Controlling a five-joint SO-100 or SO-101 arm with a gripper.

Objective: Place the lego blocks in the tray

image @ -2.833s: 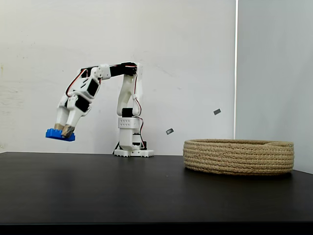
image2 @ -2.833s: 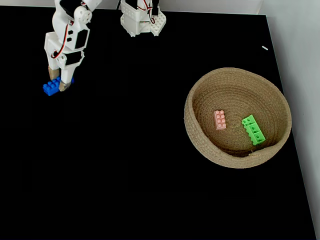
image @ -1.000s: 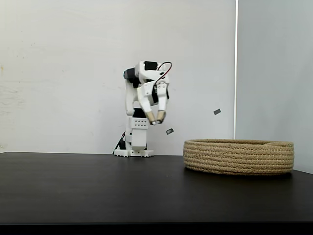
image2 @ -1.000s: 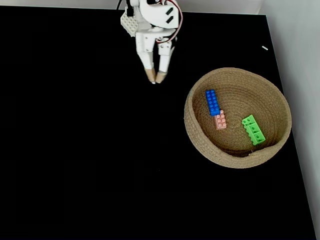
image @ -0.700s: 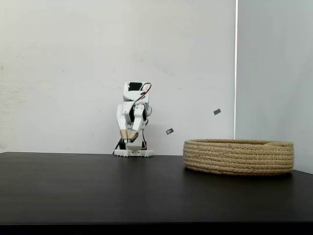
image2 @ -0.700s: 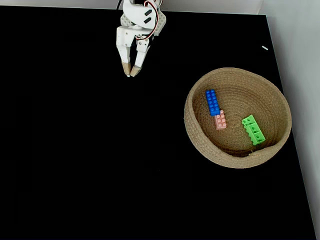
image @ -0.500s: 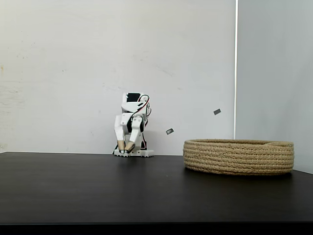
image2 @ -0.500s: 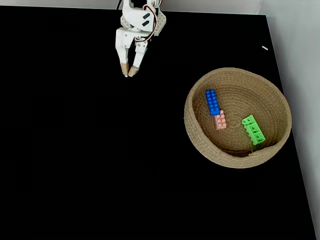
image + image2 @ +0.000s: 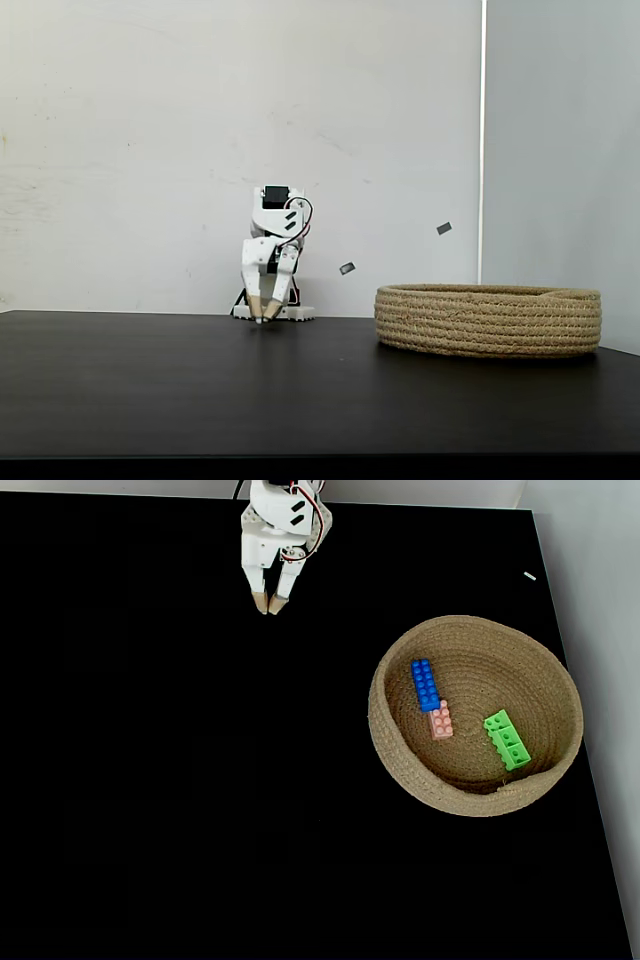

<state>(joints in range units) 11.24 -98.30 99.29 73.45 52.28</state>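
Your claw (image 9: 269, 607) shut, empty, tips down near counter (image 9: 180, 800), three bricks in tray (image 9: 395, 750), blue (image 9: 425, 684) touching pink (image 9: 440, 720), green (image 9: 507, 740) apart

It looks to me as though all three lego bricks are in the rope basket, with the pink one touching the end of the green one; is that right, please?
Not quite. All three bricks are in the wide round basket of coiled tan rope, but the short pink brick touches the end of the long blue brick. The long bright green brick lies apart, further right. The fixed view from above shows this.
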